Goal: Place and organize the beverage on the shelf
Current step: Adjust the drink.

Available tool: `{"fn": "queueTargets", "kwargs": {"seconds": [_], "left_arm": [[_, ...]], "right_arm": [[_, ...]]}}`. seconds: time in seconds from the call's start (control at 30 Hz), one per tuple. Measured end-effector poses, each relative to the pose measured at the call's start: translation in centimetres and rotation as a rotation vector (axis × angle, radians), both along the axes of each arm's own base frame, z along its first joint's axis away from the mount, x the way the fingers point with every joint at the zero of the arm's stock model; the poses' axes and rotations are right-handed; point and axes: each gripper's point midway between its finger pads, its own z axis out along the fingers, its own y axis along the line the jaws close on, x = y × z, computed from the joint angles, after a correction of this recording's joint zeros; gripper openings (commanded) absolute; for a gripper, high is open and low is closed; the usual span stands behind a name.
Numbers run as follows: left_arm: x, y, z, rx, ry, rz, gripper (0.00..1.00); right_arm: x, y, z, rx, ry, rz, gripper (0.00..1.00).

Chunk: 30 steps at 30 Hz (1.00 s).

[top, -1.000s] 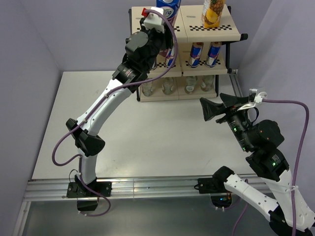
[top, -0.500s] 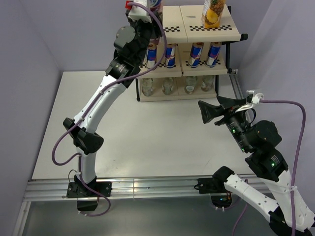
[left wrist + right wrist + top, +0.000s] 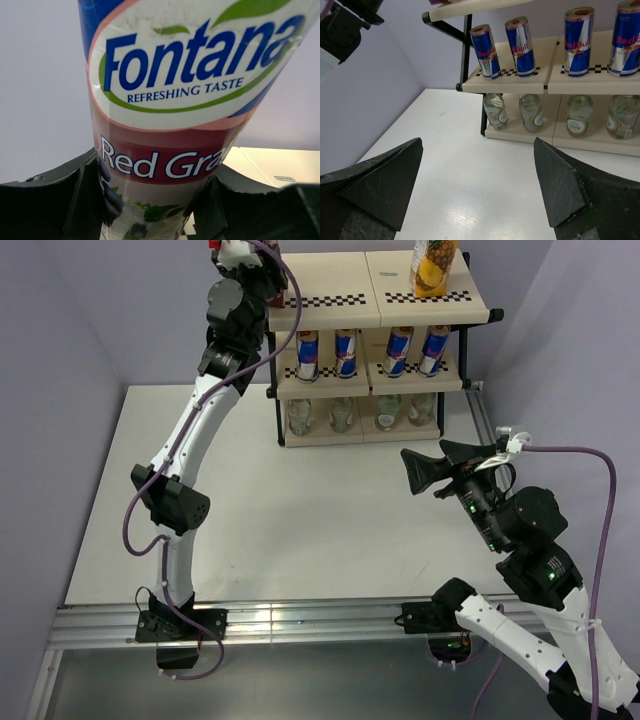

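Note:
My left gripper (image 3: 155, 200) is shut on the white-and-red "Fontana Red Grape" carton (image 3: 180, 100), its black fingers (image 3: 75, 195) pressed on both sides. In the top view that gripper (image 3: 262, 252) is at the top board's far left corner, and the carton is almost cut off by the frame edge. The shelf (image 3: 400, 295) holds the yellow carton (image 3: 432, 265) on top. Several blue-and-silver cans (image 3: 346, 352) (image 3: 521, 47) stand on the middle tier and several clear bottles (image 3: 343, 415) (image 3: 530, 112) on the bottom. My right gripper (image 3: 430, 465) (image 3: 480, 185) hangs open over the table.
The white table (image 3: 300, 510) spreads in front of the shelf. Purple walls close in on the left and right. A metal rail (image 3: 300, 620) runs along the near edge by the arm bases. The top board's cream surface (image 3: 270, 162) shows right of the held carton.
The left arm has swung left and farther back along the top tier, carrying the white-and-red carton toward the shelf's left end. The right gripper has barely moved, still open.

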Motion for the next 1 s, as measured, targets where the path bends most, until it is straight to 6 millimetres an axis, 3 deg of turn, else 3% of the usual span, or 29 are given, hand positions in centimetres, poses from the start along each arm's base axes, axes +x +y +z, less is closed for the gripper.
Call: {"fn": "queueTargets", "kwargs": {"seconds": [0.67, 1.0], "left_arm": [[-0.4, -3.4, 0.1, 0.160, -0.056, -0.078, 0.01], [-0.6, -4.1, 0.2, 0.159, -0.087, -0.053, 0.01]], "right_arm": [[0.5, 0.4, -1.8, -0.023, 0.033, 0.000, 0.98], [0.4, 0.3, -2.2, -0.022, 0.037, 0.001, 0.98]]}}
